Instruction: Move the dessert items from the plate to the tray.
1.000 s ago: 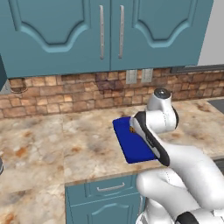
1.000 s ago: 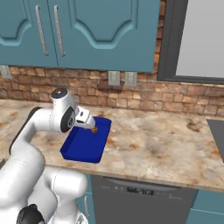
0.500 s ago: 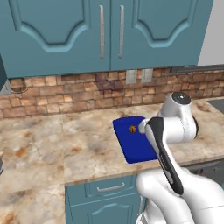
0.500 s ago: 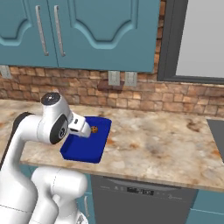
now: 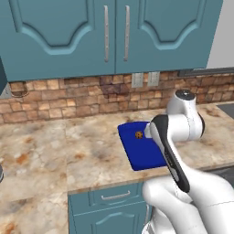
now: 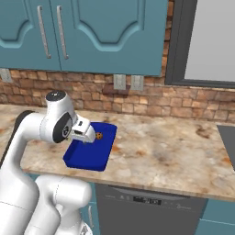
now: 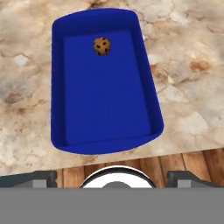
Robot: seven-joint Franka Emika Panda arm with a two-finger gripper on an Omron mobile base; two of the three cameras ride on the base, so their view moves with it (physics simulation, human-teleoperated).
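In the left base view the arm hides the tray's (image 5: 141, 153) 3 o'clock side; its long axis runs 12 to 6. A cookie (image 7: 101, 46), seemingly chocolate-chip, lies toward 12. The claw (image 7: 111, 177) stands wide apart, empty.

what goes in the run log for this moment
tray: on counter | cookie: in tray, far end | gripper: open, empty, above tray's near edge

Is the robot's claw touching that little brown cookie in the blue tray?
Apart. In the hand view the cookie lies alone at the far end of the tray, while the open gripper sits well back with bare tray floor between.
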